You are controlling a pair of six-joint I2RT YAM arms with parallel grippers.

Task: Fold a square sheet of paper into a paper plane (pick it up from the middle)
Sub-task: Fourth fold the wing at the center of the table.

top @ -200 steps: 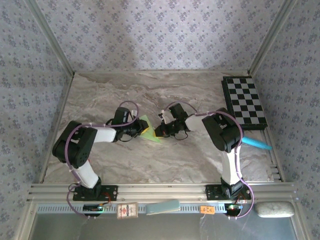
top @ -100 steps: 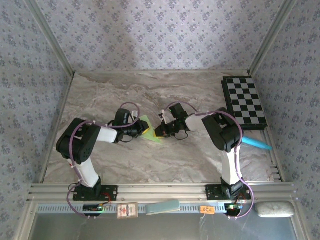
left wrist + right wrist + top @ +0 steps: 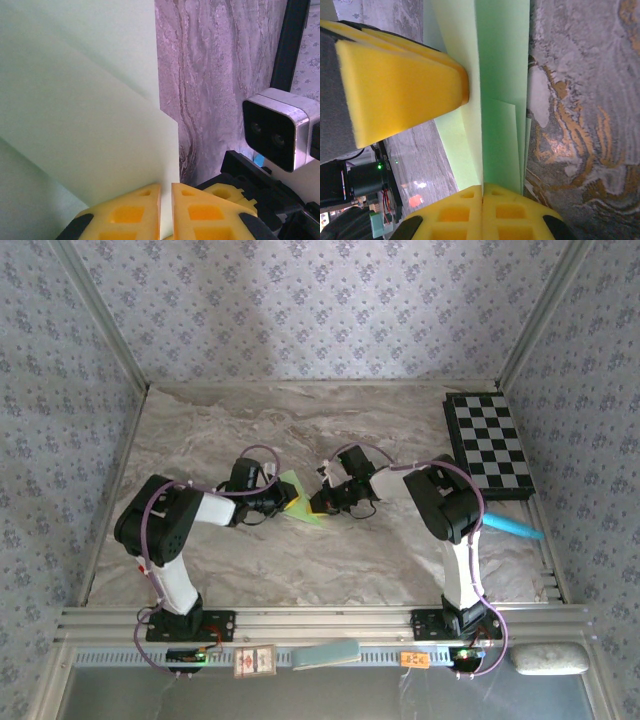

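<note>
The right fingers are pressed tight together on the pale green paper plane, its folded layers running straight out of their seam. The left fingers stand narrowed to a thin slit, with the sheet's edge running down into it. Seen from the right wrist, one yellow left fingertip butts against the upright crease. From above, the two sets of fingers face each other, with the plane held between them near the middle of the marbled counter. A checkerboard lies well apart at the far right corner.
</note>
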